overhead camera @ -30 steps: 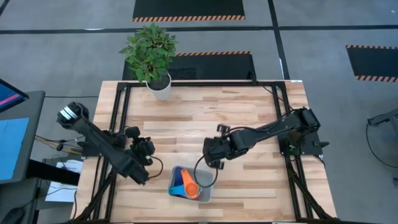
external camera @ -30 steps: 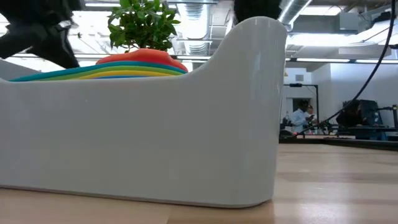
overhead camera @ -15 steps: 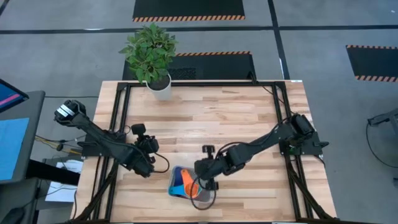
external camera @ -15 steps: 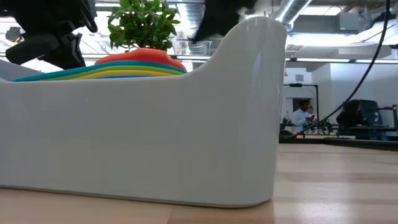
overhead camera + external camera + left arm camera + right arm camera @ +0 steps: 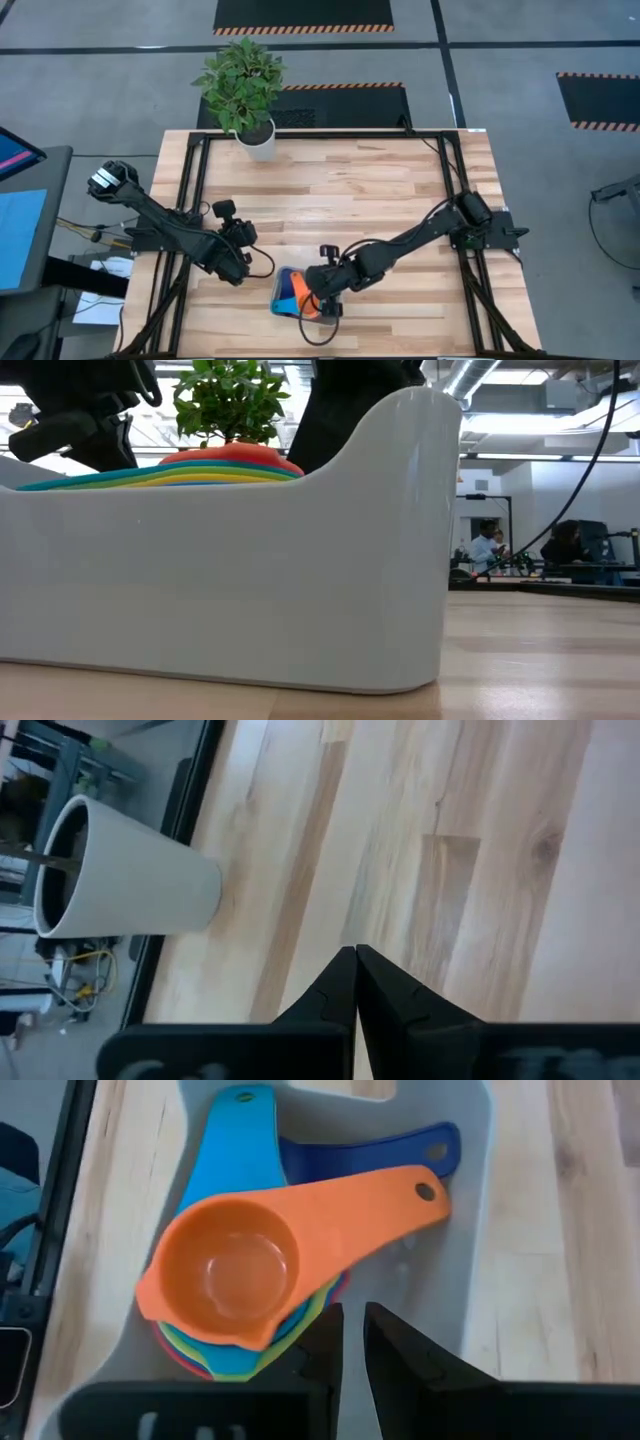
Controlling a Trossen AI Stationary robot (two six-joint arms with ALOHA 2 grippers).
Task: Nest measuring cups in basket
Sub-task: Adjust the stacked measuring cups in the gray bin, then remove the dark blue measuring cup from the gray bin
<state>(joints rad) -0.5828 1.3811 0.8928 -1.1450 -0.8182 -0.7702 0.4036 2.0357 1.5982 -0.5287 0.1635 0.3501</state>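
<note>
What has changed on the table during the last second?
The right gripper swung from mid-table down over the basket and now hovers above the orange cup, holding nothing. The left gripper, shut, shifted slightly toward the middle. Basket, nested cups and plant pot stayed put.

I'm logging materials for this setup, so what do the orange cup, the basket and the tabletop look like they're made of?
Orange cup: likely moulded plastic, smooth with a soft sheen; the bowl shows gentle highlights.
Basket: probably glossy plastic; pale, rounded walls catch reflections.
Tabletop: wood, apparently butcher-block, with visible grain and joined strips in a light finish.
</note>
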